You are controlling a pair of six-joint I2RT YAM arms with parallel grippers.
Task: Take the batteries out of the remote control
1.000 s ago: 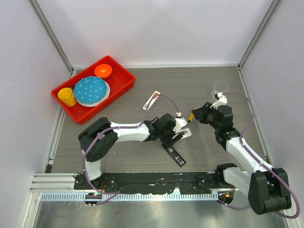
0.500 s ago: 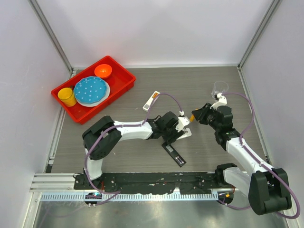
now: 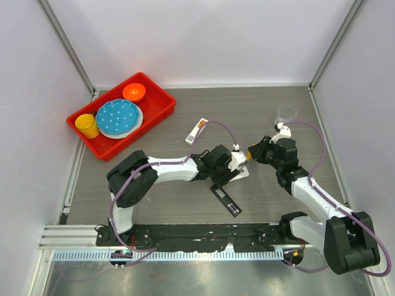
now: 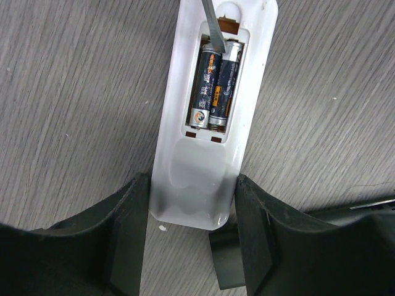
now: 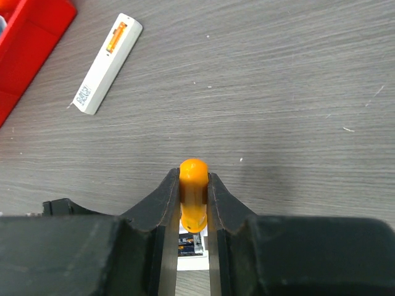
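My left gripper is shut on the lower end of a white remote control that lies back-up on the table, cover off. Two dark batteries with orange markings lie side by side in its open compartment. My right gripper is shut on the orange handle of a screwdriver. The screwdriver's metal shaft reaches into the compartment's far end, its tip at the battery ends. In the top view the two grippers meet at mid-table, left and right.
A second white remote lies behind the left gripper. A black flat piece lies just in front of it. A red tray at back left holds a blue plate, an orange bowl and a yellow cup. A clear cup stands at back right.
My right gripper has moved a little down with the screwdriver, closer to the held remote. The left gripper has shifted slightly and has closed on the remote.
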